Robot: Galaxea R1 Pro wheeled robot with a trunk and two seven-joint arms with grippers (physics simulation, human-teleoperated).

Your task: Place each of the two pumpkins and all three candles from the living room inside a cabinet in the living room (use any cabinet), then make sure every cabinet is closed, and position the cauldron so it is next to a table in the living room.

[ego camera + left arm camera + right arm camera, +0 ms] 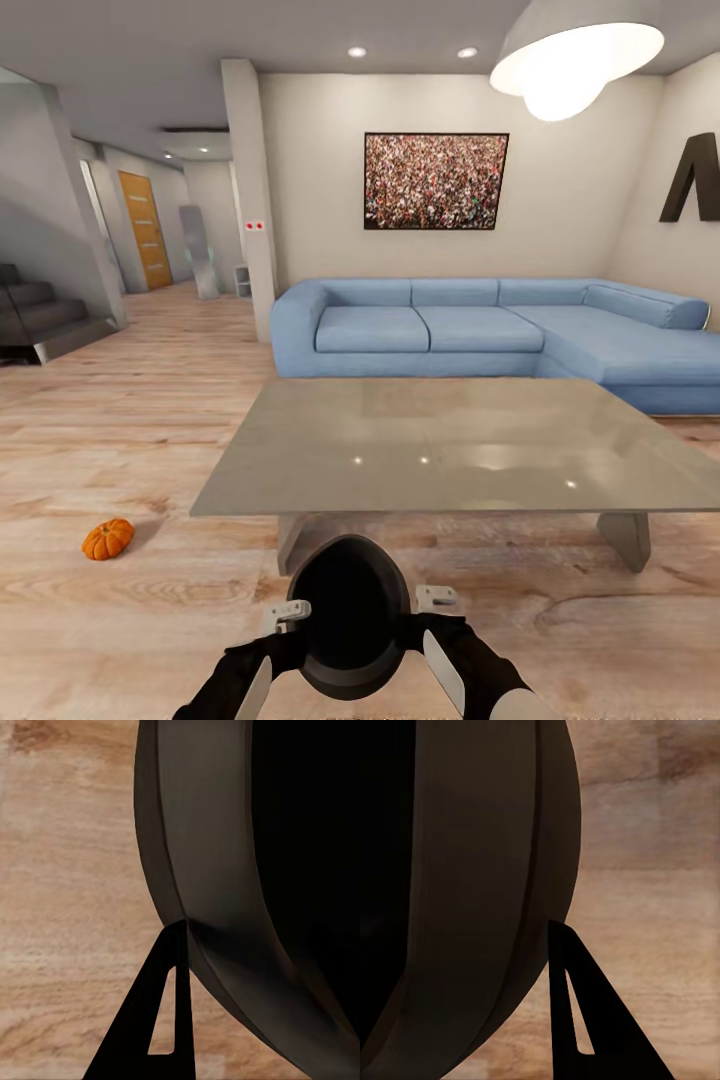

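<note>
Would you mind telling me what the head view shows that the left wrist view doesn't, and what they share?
Head view alone: the table, a pumpkin on the floor to its left, a blue sofa behind it, and both arms on either side of the cauldron. Left wrist view alone: one dark finger touching the cauldron's rim at close range. Shared: the cauldron and the wooden floor.

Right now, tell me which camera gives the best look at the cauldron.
The head view: the whole black cauldron shows there, held between both grippers, just short of the table. The left wrist view gives a close slice of its rim and dark wall, and the right wrist view another.
</note>
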